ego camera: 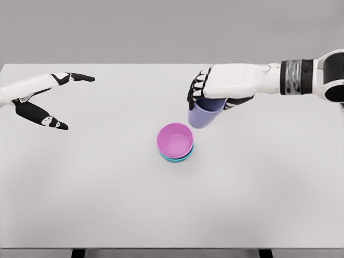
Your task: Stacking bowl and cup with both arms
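At the far left of the white table [107, 204], the robot's left hand [40, 99] hangs above the surface with thumb and fingers spread wide, holding nothing and well apart from everything else. Near the middle of the table sits a pink bowl [175, 141] nested in a teal bowl [176, 157], of which only the near rim shows, with bare tabletop on every side. Just beyond and to the right of them, the right hand [215, 88] reaches in from the right edge, its fingers curled around a tilted lavender cup [206, 114] held clear of the table and close to the pink bowl's far rim.
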`<move>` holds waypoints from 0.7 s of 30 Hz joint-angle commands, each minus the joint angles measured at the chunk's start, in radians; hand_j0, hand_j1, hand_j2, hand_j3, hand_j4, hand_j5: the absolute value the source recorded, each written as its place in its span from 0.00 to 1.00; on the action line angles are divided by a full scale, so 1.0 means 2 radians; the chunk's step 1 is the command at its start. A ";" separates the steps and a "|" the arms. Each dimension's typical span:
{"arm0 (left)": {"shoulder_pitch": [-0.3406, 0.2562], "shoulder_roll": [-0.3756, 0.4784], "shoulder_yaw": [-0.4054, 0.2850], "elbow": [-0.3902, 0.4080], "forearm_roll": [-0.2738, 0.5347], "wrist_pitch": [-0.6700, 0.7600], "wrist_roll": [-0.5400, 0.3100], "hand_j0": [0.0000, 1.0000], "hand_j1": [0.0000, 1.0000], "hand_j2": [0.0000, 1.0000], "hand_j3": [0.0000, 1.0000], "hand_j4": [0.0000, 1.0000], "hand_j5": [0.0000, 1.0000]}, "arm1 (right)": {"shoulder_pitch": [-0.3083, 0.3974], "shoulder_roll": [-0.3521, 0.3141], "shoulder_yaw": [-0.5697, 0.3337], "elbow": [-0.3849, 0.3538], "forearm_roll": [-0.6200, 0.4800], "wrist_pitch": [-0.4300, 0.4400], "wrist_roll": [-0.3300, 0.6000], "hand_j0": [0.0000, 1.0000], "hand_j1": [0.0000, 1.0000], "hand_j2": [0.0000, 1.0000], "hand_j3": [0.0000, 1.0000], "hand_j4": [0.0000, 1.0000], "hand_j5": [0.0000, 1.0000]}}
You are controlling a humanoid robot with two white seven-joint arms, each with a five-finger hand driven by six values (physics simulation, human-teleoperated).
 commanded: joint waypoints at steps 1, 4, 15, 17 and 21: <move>0.000 0.000 0.000 0.000 0.004 0.001 0.000 1.00 1.00 1.00 1.00 1.00 1.00 | 0.000 0.003 0.002 -0.025 -0.004 0.002 0.000 0.63 0.63 0.63 0.63 0.63 0.63; 0.000 0.001 0.000 -0.001 0.004 0.001 0.000 1.00 1.00 1.00 1.00 1.00 1.00 | 0.001 0.002 0.008 -0.046 -0.006 0.002 0.000 0.63 0.63 0.63 0.63 0.63 0.63; 0.000 0.001 0.000 -0.001 0.004 0.001 0.000 1.00 1.00 1.00 1.00 1.00 1.00 | 0.006 0.045 0.031 -0.078 -0.012 0.002 0.000 0.63 0.63 0.63 0.63 0.63 0.63; 0.000 0.001 0.000 -0.001 0.004 0.001 0.000 1.00 1.00 1.00 1.00 1.00 1.00 | 0.006 0.045 0.031 -0.063 -0.012 0.002 0.000 0.64 0.64 0.64 0.64 0.64 0.64; 0.000 0.001 0.000 -0.001 0.004 0.001 0.000 1.00 1.00 1.00 1.00 1.00 1.00 | 0.006 0.045 0.031 -0.036 -0.012 0.002 0.000 0.65 0.65 0.65 0.65 0.65 0.65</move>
